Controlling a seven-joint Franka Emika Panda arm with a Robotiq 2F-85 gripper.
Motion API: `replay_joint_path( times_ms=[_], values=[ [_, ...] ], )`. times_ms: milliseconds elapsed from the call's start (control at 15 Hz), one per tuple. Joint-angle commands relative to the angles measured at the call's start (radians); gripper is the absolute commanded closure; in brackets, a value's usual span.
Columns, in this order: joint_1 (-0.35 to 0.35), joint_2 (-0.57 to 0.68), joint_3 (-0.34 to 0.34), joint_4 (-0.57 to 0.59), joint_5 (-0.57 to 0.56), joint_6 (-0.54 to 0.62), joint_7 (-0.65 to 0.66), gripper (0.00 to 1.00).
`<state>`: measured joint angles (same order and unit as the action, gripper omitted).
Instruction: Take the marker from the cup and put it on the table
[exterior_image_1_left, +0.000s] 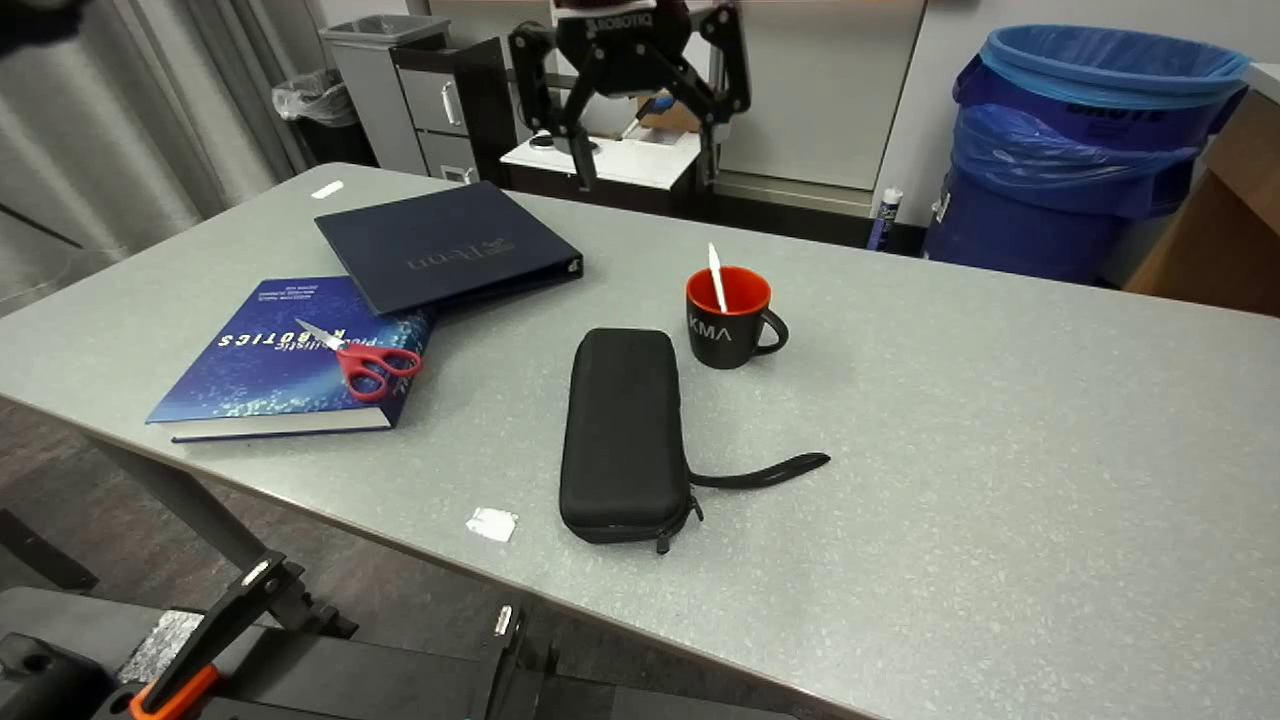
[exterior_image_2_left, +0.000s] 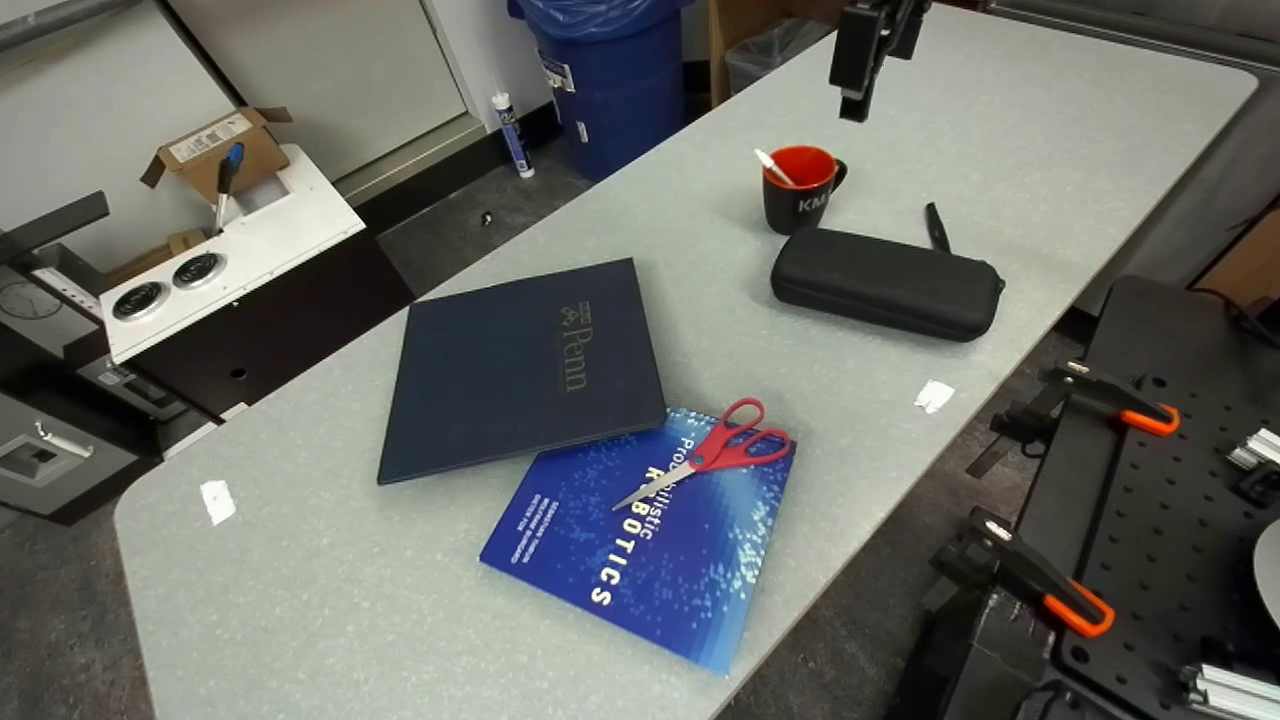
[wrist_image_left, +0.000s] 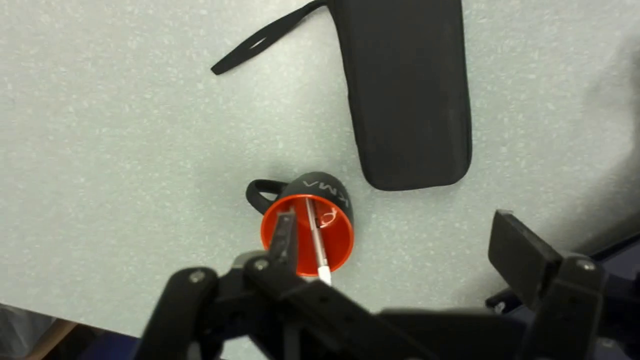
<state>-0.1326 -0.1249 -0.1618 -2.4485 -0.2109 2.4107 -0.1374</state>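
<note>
end effector (exterior_image_1_left: 648, 182) splayed above slim marker (exterior_image_1_left: 717, 277)

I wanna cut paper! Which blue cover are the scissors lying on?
The bright, speckled Probabilistic Robotics book: the red-handled scissors lie on it. The darker Penn binder just overlaps that book's corner.

In an exterior view, the counter (exterior_image_1_left: 1000, 480) carries a navy binder (exterior_image_1_left: 450, 240) overlapping a blue book (exterior_image_1_left: 250, 375) at left, white patches (exterior_image_1_left: 492, 524), a black case (exterior_image_1_left: 622, 430) and, just right, a cup (exterior_image_1_left: 722, 345).
</note>
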Motion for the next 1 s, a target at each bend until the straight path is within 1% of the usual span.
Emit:
replay_joint_path(
  times_ms=[0, 200, 267, 333, 600, 733, 933],
  values=[
    [-0.012, 0.008, 0.001, 0.009, 0.001, 0.003, -0.006, 0.00],
    [-0.015, 0.010, -0.002, 0.019, 0.001, 0.003, -0.010, 0.00],
    [-0.021, 0.047, 0.002, 0.034, -0.035, 0.066, 0.034, 0.00],
    [-0.022, 0.079, 0.000, 0.055, -0.038, 0.082, 0.027, 0.00],
    [-0.034, 0.238, -0.016, 0.146, -0.024, 0.235, 0.070, 0.00],
    [-0.034, 0.315, -0.024, 0.198, -0.013, 0.280, 0.094, 0.00],
    [-0.033, 0.425, -0.020, 0.281, 0.033, 0.303, 0.092, 0.00]
  ],
)
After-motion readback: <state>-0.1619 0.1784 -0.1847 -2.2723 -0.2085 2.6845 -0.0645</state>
